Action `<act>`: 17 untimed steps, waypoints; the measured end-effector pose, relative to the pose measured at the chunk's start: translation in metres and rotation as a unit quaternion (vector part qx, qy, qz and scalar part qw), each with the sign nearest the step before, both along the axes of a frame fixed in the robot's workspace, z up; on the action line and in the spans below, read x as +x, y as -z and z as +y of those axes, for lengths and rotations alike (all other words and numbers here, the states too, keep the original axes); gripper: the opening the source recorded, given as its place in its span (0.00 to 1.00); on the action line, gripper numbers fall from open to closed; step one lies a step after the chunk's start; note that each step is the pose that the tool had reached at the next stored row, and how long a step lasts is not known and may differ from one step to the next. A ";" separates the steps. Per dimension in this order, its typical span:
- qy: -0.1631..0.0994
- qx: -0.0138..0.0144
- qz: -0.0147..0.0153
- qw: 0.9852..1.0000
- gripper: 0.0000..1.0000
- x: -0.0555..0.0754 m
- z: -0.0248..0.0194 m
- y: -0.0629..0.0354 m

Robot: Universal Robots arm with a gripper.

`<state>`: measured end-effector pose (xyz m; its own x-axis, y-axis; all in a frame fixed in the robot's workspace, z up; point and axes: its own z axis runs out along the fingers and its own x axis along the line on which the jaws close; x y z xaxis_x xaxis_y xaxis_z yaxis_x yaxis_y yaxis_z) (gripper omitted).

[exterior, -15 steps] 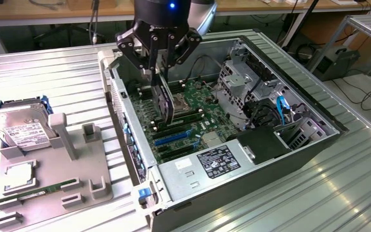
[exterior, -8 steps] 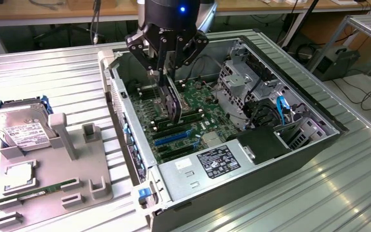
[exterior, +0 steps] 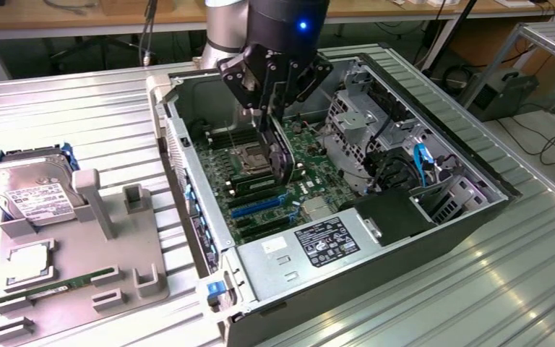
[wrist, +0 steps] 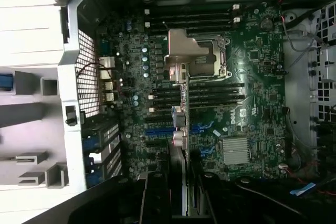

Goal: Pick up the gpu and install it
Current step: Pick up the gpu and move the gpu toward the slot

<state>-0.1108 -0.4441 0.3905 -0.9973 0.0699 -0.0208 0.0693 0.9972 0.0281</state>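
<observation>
My gripper (exterior: 269, 108) hangs over the open computer case (exterior: 470, 210), shut on the gpu (exterior: 280, 155). The gpu is a slim black card held on edge, hanging down toward the motherboard (exterior: 306, 155). Its lower end sits well above the board, near the CPU socket (exterior: 251, 157) and short of the blue expansion slots (exterior: 258, 206). In the wrist view the gpu (wrist: 178, 156) appears edge-on between my fingers (wrist: 155, 198), with its silver end bracket (wrist: 185, 51) over the CPU socket (wrist: 210, 59). The blue slots (wrist: 155, 130) lie across the card's line.
A grey fixture tray (exterior: 113, 267) at the exterior view's left carries a silver hard drive (exterior: 32, 191), a CPU (exterior: 29, 264) and a green RAM stick (exterior: 56, 285). Inside the case are a power supply (exterior: 326, 242), drive cages (exterior: 355, 123) and cables (exterior: 422, 163).
</observation>
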 end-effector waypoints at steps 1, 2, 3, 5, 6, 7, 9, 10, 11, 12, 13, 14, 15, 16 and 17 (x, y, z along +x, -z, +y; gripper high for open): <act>0.000 0.000 0.000 1.000 0.26 0.002 0.0000 0.0010; 0.000 0.000 0.000 1.000 0.26 0.005 0.0000 0.0020; 0.000 0.000 0.000 1.000 0.26 0.007 0.0001 0.0028; 0.000 0.000 0.000 1.000 0.26 0.014 0.0003 0.0051; 0.000 0.000 0.001 1.000 0.26 0.017 0.0004 0.0059; 0.000 0.000 0.001 1.000 0.26 0.021 0.0005 0.0068; 0.000 0.000 0.001 1.000 0.26 0.027 0.0007 0.0085; 0.000 0.000 0.001 1.000 0.26 0.031 0.0008 0.0094; 0.000 0.000 0.002 1.000 0.26 0.034 0.0009 0.0103; 0.000 0.000 0.002 1.000 0.26 0.037 0.0010 0.0112; 0.000 0.000 0.002 1.000 0.26 0.040 0.0011 0.0122; 0.000 0.000 0.002 1.000 0.26 0.043 0.0012 0.0132; 0.000 0.000 0.002 1.000 0.26 0.046 0.0013 0.0143; 0.000 0.000 0.002 1.000 0.26 0.049 0.0014 0.0154; 0.000 0.000 0.003 1.000 0.26 0.052 0.0015 0.0166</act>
<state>-0.0590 -0.4426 0.3739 -0.9974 0.0699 -0.0158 0.0695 0.9972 0.0271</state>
